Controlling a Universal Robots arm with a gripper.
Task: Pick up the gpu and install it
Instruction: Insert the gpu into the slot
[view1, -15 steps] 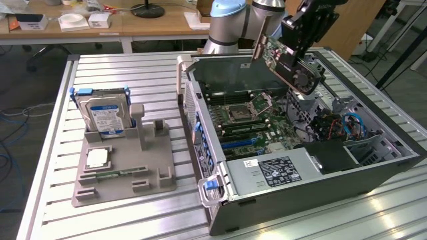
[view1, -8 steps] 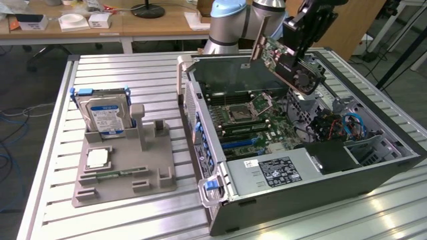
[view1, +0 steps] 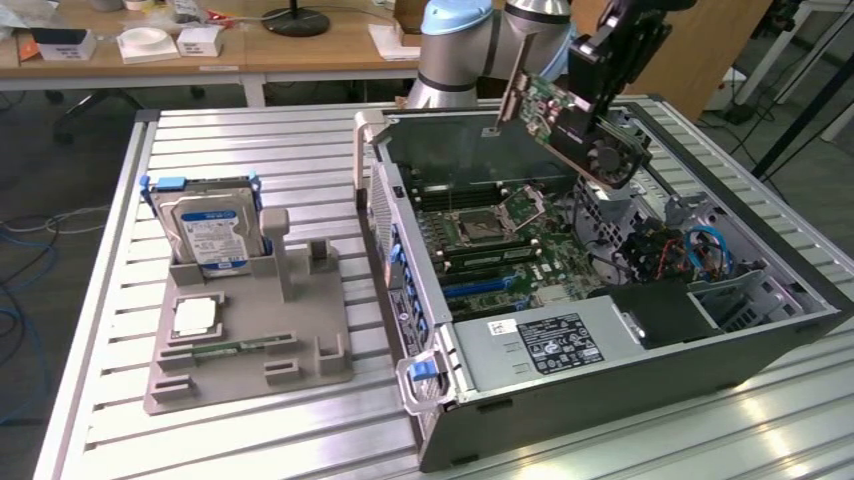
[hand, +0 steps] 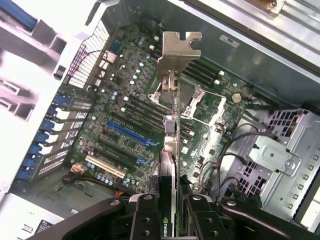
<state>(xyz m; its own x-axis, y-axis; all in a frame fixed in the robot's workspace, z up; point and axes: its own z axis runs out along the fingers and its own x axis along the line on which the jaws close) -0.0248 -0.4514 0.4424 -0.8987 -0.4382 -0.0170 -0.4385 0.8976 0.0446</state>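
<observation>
Already the gpu (view1: 581, 125) is picked up: the end effector (hand: 168, 212) grips it above the open computer case (view1: 641, 390). It is, I think, not yet plugged into the motherboard (hand: 120, 100).

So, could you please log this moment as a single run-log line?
pincer: shut on gpu | gpu: tilted above open computer case, not yet seated

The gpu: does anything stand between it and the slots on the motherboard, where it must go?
Nothing visible does. The gripper holds the gpu tilted over the open case, and the blue slot on the motherboard below lies uncovered. The cables lie off to the side, by the drive cage.
</observation>
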